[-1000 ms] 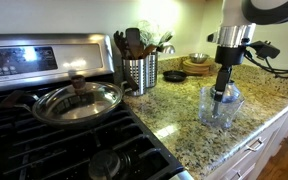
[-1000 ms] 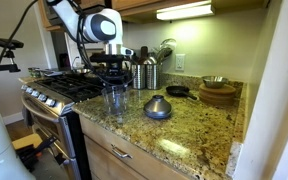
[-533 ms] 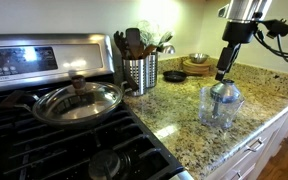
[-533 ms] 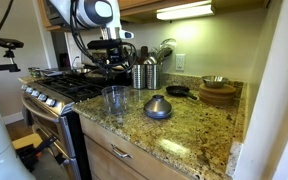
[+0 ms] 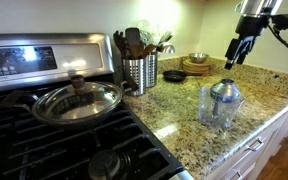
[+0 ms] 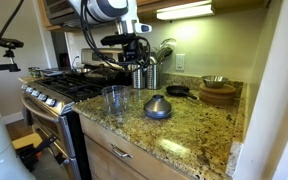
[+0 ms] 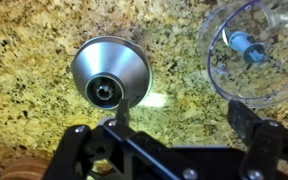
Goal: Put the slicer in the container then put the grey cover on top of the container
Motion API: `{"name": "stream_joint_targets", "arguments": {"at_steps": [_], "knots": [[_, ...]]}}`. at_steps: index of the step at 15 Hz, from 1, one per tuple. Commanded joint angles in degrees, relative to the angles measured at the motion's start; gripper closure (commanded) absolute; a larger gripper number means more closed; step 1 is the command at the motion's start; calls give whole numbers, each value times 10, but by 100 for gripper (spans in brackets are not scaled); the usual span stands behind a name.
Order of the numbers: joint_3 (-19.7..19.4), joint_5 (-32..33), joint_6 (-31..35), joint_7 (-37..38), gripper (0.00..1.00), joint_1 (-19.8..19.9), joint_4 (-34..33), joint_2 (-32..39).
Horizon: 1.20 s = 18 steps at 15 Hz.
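your gripper (image 7: pixel 164 128) hangs high over the counter (image 7: pixel 24 40) with its jaws spread wide and nothing between them. in the wrist view the grey cover (image 7: pixel 111 72) sits on the granite at about 10 o'clock from the middle of the frame. the container (image 7: pixel 259 55) stands near it at its 3 o'clock, not touching. the slicer (image 7: pixel 246 45) shows inside the container, so the cover looks like the step left.

the dome is smooth and rounded. close on its sloped sides and it may squirt out or skate across the stone, so centre on its crown or grip low at the rim. the container looks light, and it stands close to the counter's front edge. a cover brought down off centre could nudge or tip it. if the slicer stands too tall inside, the cover may seat crooked.
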<state>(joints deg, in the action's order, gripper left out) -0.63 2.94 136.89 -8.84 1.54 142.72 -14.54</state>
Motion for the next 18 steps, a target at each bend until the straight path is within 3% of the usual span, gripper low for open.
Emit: {"name": "stream_joint_targets", "arguments": {"at_steps": [1, 7, 8, 18], "knots": [[-22, 1, -5, 7, 0, 13, -45, 51], [-39, -14, -24, 1, 0, 21, -103, 119], [-35, -4, -3, 0, 0, 19, -79, 103], [-43, -4, 0, 0, 0, 30, -99, 140]]}}
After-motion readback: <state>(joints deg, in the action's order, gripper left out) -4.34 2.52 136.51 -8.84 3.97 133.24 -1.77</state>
